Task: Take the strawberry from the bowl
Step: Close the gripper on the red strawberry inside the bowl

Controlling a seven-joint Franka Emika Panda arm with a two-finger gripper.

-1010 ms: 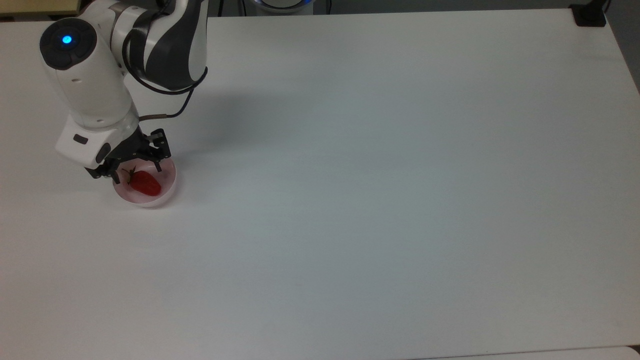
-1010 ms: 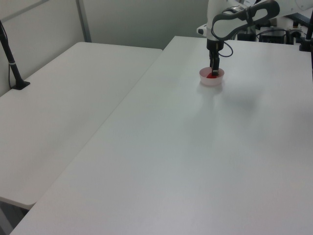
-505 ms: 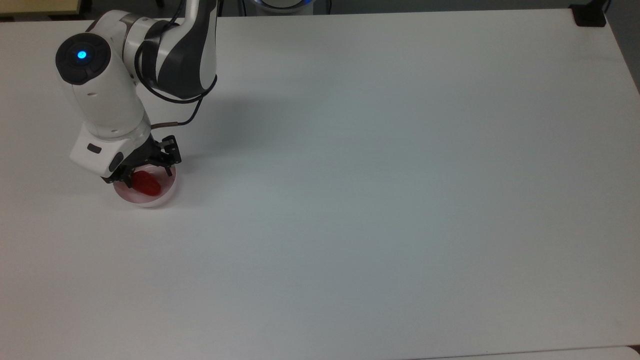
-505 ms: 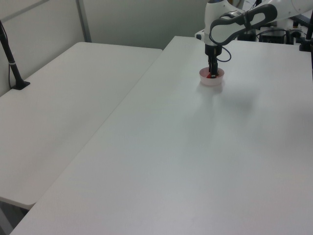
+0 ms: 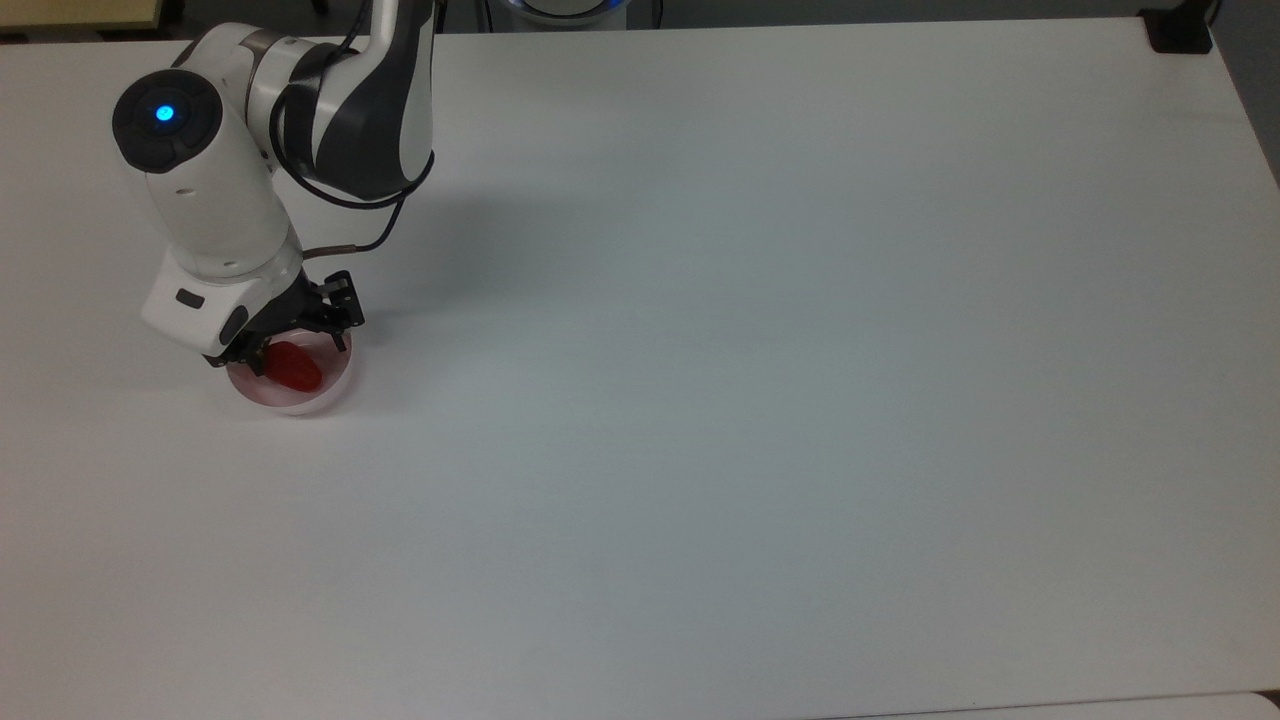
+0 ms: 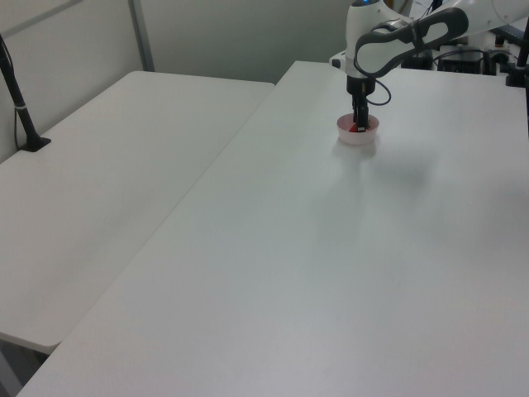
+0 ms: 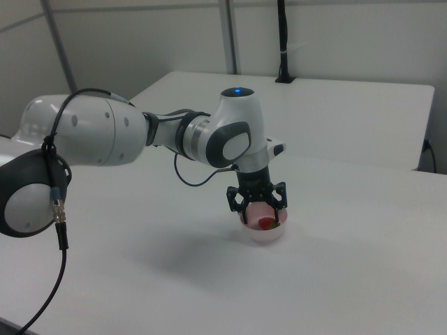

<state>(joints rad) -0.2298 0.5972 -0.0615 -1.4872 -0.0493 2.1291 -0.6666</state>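
Note:
A pale pink bowl [image 5: 318, 399] stands near the top view's left edge of the white table, with a red strawberry [image 5: 294, 367] lying in it. My gripper [image 5: 290, 340] hangs right over the bowl, open, its black fingers [image 7: 241, 206] spread about as wide as the bowl on either side of the strawberry [image 7: 266, 222]. The wrist hides the strawberry's leafy end in the top view. In the left view the gripper [image 6: 359, 123] points straight down into the bowl [image 6: 358, 139]. In the right view the gripper [image 7: 260, 213] sits low over the bowl [image 7: 265, 236].
The white table [image 5: 750, 350] stretches wide to the top view's right of the bowl. A second white table [image 6: 107, 165] adjoins on the left view's left. A black post base [image 5: 1178, 30] stands at the top view's far right corner.
Over the last second the arm shifted slightly to the top view's right and came down over the bowl, covering the strawberry's cap. Since half a second ago it has barely moved.

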